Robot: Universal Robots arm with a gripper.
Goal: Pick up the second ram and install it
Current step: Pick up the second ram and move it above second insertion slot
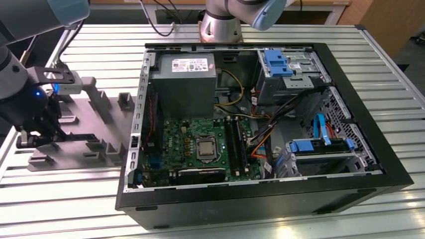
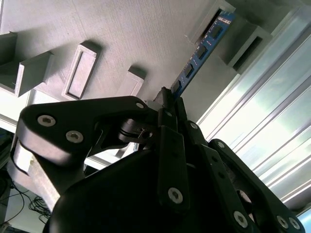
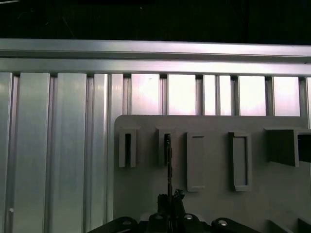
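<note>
In the exterior view, the gripper (image 1: 32, 135) hangs over the grey fixture plate (image 1: 93, 147) at the exterior view's left of the open computer case (image 1: 265, 201). In the second wrist view, the fingers (image 2: 167, 109) are clenched on the second ram (image 2: 201, 48), whose far end is above a slotted block of the plate. In the first wrist view, the ram (image 3: 168, 162) appears edge-on, running from the gripper (image 3: 170, 203) out over one slotted block, with the ribbed table (image 3: 58, 145) beyond.

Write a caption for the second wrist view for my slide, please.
The tool grips the blue ram stick, its far end above a gray holder slot.
</note>
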